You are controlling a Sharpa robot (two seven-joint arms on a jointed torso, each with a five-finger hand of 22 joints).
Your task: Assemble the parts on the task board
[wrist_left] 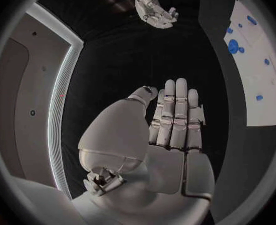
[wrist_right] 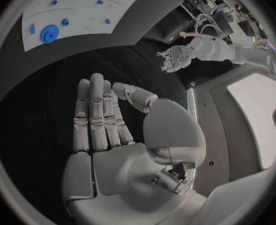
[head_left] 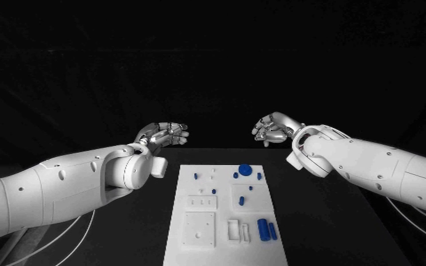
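The white task board (head_left: 224,241) lies in the middle of the black table, with small blue parts on it: a round blue disc (head_left: 245,169) near its far end, a small peg (head_left: 241,201) in the middle and two longer blue pieces (head_left: 265,229) near its right side. My left hand (head_left: 164,134) floats above the table beyond the board's far left corner, holding nothing; its fingers (wrist_left: 177,115) are stretched out flat. My right hand (head_left: 271,128) hovers beyond the far right corner, also holding nothing, fingers (wrist_right: 97,117) straight. The board (wrist_left: 257,80) and blue disc (wrist_right: 49,33) also show in the wrist views.
The black table (head_left: 329,217) stretches on both sides of the board. Its far edge runs just below the hands. White cables (head_left: 53,241) hang under my left arm at the table's left side.
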